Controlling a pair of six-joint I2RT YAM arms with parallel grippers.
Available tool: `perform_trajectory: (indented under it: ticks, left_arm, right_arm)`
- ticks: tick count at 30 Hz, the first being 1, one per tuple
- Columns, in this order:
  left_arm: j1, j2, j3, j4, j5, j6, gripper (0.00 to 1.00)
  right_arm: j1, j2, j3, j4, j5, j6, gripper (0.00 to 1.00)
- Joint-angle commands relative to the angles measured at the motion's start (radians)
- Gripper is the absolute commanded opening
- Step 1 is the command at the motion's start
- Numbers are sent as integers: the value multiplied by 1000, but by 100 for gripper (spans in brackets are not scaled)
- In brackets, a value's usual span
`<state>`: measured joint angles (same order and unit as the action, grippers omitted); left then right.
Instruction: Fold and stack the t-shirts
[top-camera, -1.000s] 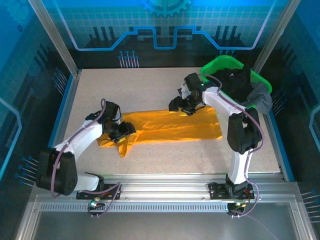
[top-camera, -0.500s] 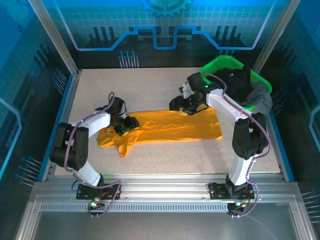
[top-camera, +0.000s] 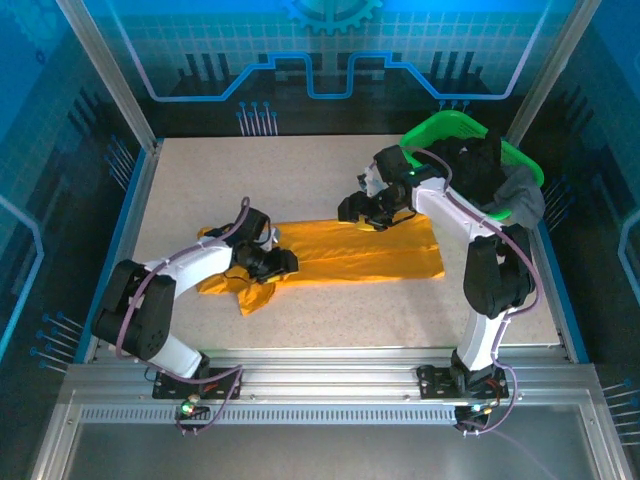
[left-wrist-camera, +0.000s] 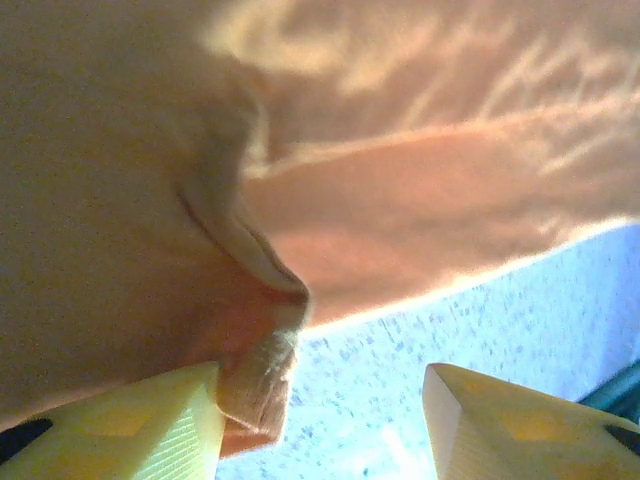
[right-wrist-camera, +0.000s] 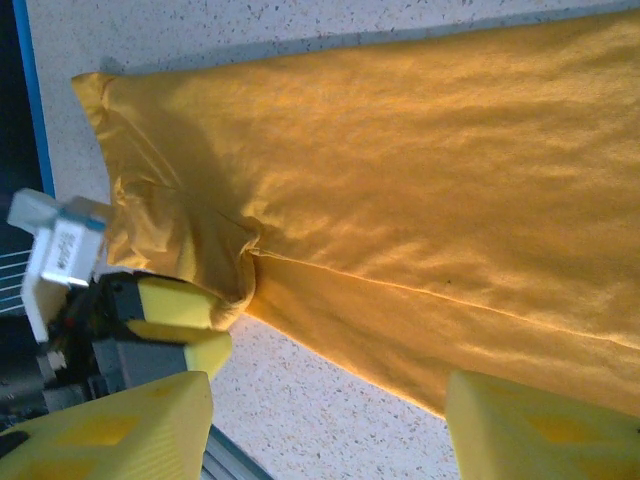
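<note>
Across the middle of the table (top-camera: 300, 175) lies the orange-yellow t-shirt (top-camera: 350, 255), smooth at right, bunched at left; the left arm (top-camera: 190, 265) stretches low toward the right, left gripper (top-camera: 278, 263) at the bunched cloth, fingers apart, a fold touching one; the right arm (top-camera: 460, 215) bends left, right gripper (top-camera: 358, 210) over the shirt's far edge, fingers spread

Arms (top-camera: 190, 265): white shells, black joints.
Cables (top-camera: 536, 283): grey-purple, looped along each arm.
Fingers (right-wrist-camera: 520, 430): pale yellow wedges, faintly ribbed.
Bases (top-camera: 455, 380): black.
Light (top-camera: 405, 170): small green dot, right arm.
</note>
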<state>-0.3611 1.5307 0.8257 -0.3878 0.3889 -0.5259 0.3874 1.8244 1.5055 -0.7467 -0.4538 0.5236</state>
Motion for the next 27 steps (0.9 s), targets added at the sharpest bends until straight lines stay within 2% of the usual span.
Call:
perform_trajectory:
  ticks: [1,7,11,14,16,19,21,24,27]
  left_arm:
    - [-27,-6,-35,15,87,-19,54]
    - [-27,-27,-26,7,99,-33,54]
    - [-24,-59,-14,-18,66,-42,54]
    - [-17,-91,1,-77,-23,-66,52]
    - [-4,-123,16,-168,-146,-90,46]
    - [61,-194,-5,-273,-269,-160,37]
    - [132,-238,-38,-342,-301,-211,32]
    - [229,-304,-106,-396,-313,-253,35]
    - [288,-354,-165,-363,-301,-253,42]
  right_arm:
    - [5,9,12,-6,-19,0,64]
    - [5,-1,-8,-2,-16,-4,64]
    - [4,-8,-23,7,-15,0,64]
    - [5,-10,-37,14,-17,4,63]
    - [5,-11,-46,20,-17,7,62]
    - [7,-11,-51,20,-22,4,62]
    - [9,-12,-51,20,-25,2,62]
    - [14,-11,-53,19,-32,-2,62]
    - [20,-4,-53,22,-47,-5,62]
